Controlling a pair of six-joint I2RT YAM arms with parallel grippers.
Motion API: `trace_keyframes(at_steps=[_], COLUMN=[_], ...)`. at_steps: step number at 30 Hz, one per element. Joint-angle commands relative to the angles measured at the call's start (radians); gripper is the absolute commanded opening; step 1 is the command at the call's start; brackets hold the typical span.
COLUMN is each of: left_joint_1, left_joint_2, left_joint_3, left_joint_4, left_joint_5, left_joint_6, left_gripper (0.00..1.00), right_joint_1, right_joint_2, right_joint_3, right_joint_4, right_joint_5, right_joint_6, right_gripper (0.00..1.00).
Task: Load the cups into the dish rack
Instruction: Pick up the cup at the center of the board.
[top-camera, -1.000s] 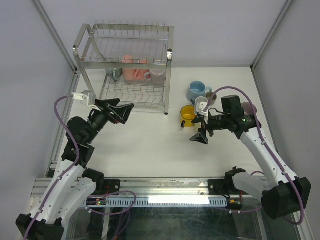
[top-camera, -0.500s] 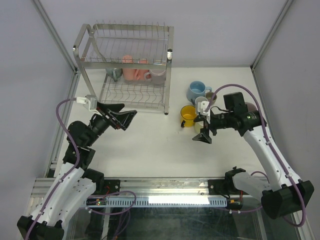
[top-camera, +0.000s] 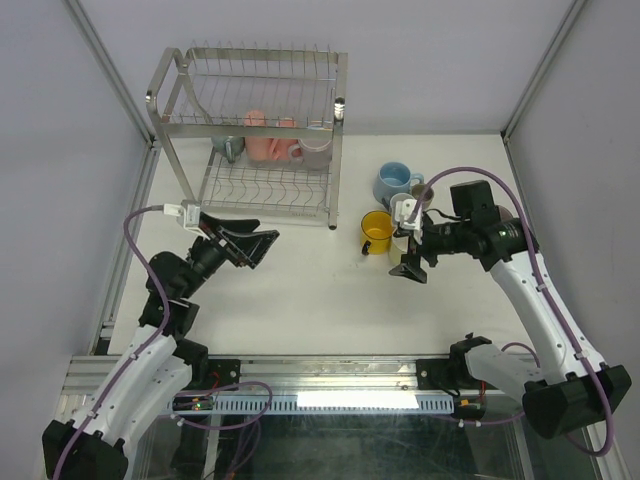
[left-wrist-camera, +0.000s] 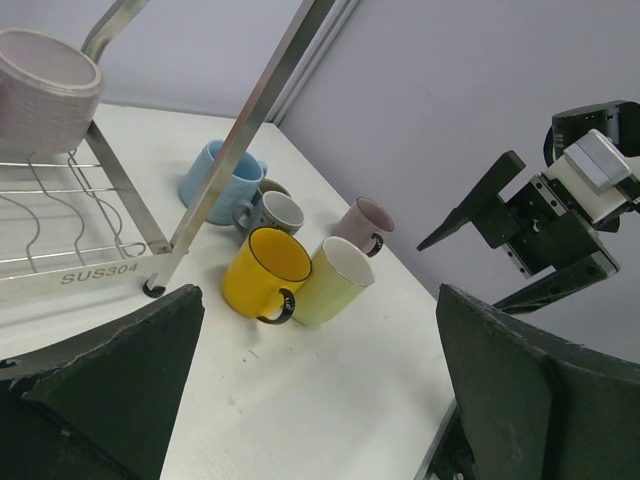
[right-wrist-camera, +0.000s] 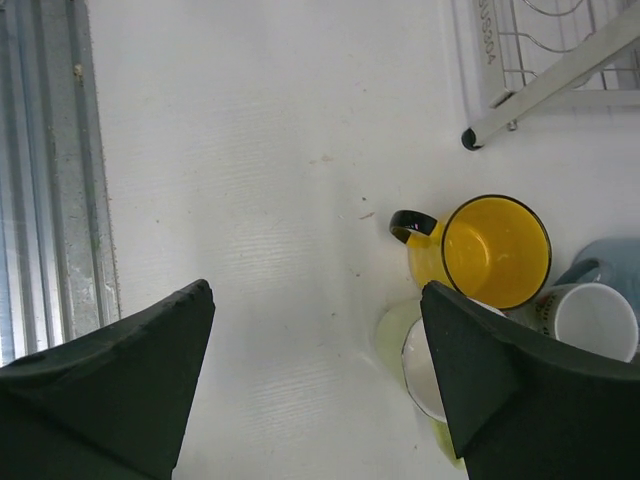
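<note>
The chrome dish rack (top-camera: 337, 170) stands at the back left. Its lower shelf holds a grey-green cup (top-camera: 232, 148), a salmon pink cup (top-camera: 265, 148) and a mauve cup (top-camera: 315, 152). To its right on the table cluster a light blue cup (top-camera: 395, 183), a yellow cup (top-camera: 377, 231), a pale green cup (left-wrist-camera: 335, 280), a grey cup (left-wrist-camera: 275, 212) and a lilac cup (left-wrist-camera: 360, 222). My right gripper (top-camera: 405, 245) hangs open right over the pale green cup (right-wrist-camera: 400, 340), beside the yellow one (right-wrist-camera: 490, 250). My left gripper (top-camera: 256, 240) is open and empty in front of the rack (left-wrist-camera: 232, 150).
The rack's front foot (right-wrist-camera: 470, 138) stands just left of the cup cluster. White walls close in the table at the back and both sides. A metal rail runs along the near edge by the arm bases.
My left gripper has moved right and nearer, away from the rack's front. My right gripper has shifted slightly right over the pale green cup. Both jaws stay open.
</note>
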Motion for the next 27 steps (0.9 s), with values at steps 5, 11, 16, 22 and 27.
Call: trace_keyframes(at_steps=[5, 11, 16, 22, 27], left_joint_1=[0.011, 0.010, 0.010, 0.011, 0.011], left_joint_2=[0.119, 0.251, 0.328, 0.372, 0.354], left_joint_3=[-0.106, -0.125, -0.098, -0.080, -0.106], left_joint_4=[0.368, 0.529, 0.564, 0.557, 0.550], left_joint_5=[0.039, 0.069, 0.101, 0.158, 0.156], left_joint_6=[-0.149, -0.166, -0.159, -0.156, -0.152], left_gripper=[0.99, 0.99, 0.99, 0.99, 0.98], right_joint_1=[-0.008, -0.028, -0.053, -0.057, -0.057], right_joint_2=[0.085, 0.123, 0.168, 0.232, 0.292], right_joint_3=[0.136, 0.145, 0.164, 0.189, 0.224], right_joint_4=[0.032, 0.050, 0.059, -0.016, -0.058], right_joint_5=[0.232, 0.340, 0.348, 0.294, 0.299], right_joint_6=[0.110, 0.126, 0.117, -0.080, -0.391], right_gripper=[0.89, 0.91, 0.92, 0.92, 0.96])
